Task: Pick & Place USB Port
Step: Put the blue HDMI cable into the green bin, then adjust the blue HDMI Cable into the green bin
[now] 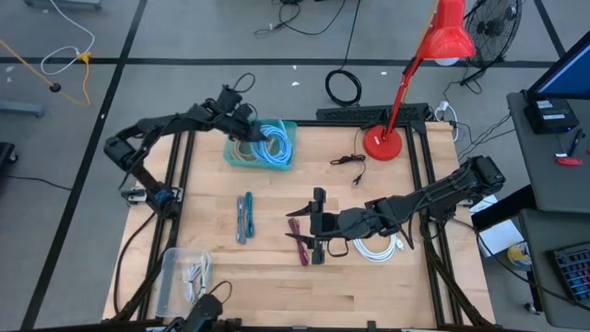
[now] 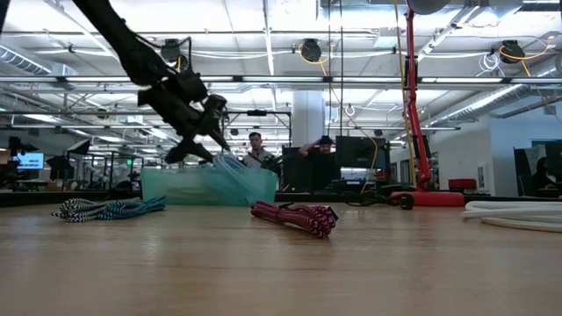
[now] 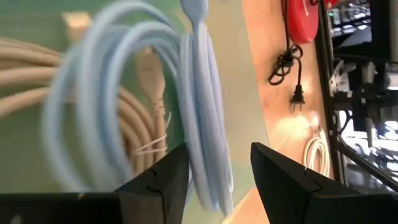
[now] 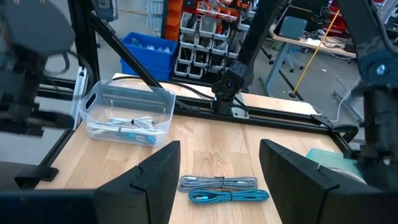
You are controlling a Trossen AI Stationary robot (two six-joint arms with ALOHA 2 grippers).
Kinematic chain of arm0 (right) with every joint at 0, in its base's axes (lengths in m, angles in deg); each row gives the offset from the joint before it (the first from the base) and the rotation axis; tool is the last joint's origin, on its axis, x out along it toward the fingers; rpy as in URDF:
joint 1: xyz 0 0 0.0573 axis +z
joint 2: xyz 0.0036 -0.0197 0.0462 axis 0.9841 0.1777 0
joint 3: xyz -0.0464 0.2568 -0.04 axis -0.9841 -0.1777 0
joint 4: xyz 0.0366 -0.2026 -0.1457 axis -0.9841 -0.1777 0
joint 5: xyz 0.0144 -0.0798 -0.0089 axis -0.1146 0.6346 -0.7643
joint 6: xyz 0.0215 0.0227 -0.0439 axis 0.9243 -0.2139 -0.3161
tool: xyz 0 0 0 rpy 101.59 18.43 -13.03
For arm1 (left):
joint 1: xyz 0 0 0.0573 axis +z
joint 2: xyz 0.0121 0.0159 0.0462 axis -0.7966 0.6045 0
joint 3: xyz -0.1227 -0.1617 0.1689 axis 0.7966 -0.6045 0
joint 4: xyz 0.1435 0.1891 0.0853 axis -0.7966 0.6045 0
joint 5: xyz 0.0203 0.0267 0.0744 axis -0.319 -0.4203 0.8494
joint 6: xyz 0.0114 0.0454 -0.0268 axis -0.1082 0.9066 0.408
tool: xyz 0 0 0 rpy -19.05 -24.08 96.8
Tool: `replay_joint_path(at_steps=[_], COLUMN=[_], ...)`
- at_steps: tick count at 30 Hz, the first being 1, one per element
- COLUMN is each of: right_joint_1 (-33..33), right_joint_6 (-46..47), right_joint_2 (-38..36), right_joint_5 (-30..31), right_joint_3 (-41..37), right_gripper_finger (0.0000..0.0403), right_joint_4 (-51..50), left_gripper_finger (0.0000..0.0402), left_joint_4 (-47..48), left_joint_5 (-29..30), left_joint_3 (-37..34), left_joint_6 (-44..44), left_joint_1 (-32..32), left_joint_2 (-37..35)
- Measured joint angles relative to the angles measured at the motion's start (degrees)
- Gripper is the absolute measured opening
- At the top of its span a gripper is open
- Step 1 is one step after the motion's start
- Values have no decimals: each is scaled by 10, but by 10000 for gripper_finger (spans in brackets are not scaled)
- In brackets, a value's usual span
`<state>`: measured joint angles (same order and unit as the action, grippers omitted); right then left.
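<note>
Light-blue USB cable (image 1: 274,143) hangs btwn left gripper (image 1: 247,129) fingers over teal bin (image 1: 287,159), jaws apart: grasp step, I'd say. Right gripper (image 1: 318,226) released, above red cable (image 1: 299,242); next likely descend, grasp.

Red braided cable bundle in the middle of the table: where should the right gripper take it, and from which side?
Grip the red braided cable bundle across its middle, descending from above. It lies flat on the table as a long narrow coil, so open fingers can straddle its short width. The right gripper, fingers open, already hovers beside it; the white cable is clear on the other side.
</note>
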<state>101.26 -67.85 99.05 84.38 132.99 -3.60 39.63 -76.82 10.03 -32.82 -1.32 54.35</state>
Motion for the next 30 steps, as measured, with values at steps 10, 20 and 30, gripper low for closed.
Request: replay_joint_path(at_steps=[10, 20, 30], right_joint_1=[0, 1, 7], right_joint_6=[4, 4, 1], right_joint_2=[0, 0, 0], right_joint_5=[0, 0, 0], right_joint_3=[0, 0, 0], right_gripper_finger=[210, 210, 210], right_joint_4=[0, 2, 2], left_gripper_finger=[177, 116, 3], left_joint_4=[284, 324, 267], left_joint_5=[214, 314, 334], left_joint_3=[86, 107, 107], left_joint_6=[106, 124, 146], left_joint_1=[13, -7, -27], left_joint_2=[-82, -51, -6])
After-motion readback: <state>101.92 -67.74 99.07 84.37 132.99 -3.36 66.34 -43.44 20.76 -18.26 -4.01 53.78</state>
